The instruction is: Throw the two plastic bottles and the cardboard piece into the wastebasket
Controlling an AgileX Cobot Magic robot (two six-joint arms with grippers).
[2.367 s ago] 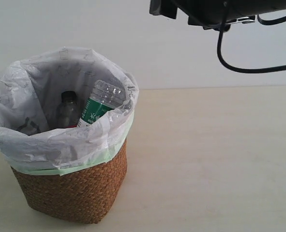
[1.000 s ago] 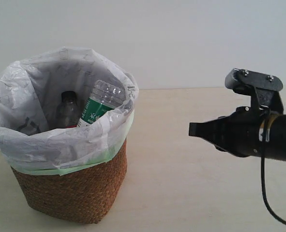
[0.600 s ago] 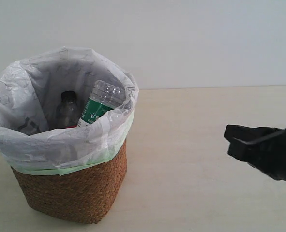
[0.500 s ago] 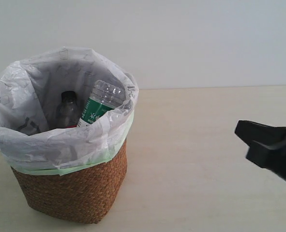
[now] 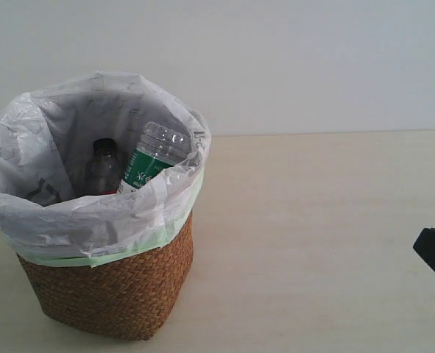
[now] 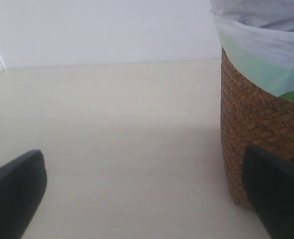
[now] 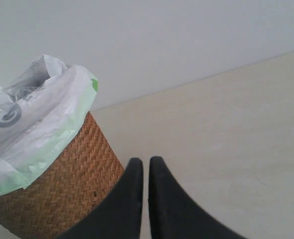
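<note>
Wicker basket [image 5: 121,287] on counter [image 5: 313,243]: contains green-label bottle [image 5: 147,165], leaning at the rim, and black-capped bottle [image 5: 103,165]. Left fingers [image 6: 15,191]: wide apart, beside basket. Right fingers [image 7: 132,199]: together.

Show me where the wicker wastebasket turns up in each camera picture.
Exterior view: wastebasket at lower left, open top showing.
Left wrist view: wastebasket at the right edge, cut off.
Right wrist view: wastebasket at lower left, partly cut off.
Shared landmark: the pale green hem of its bag.
</note>
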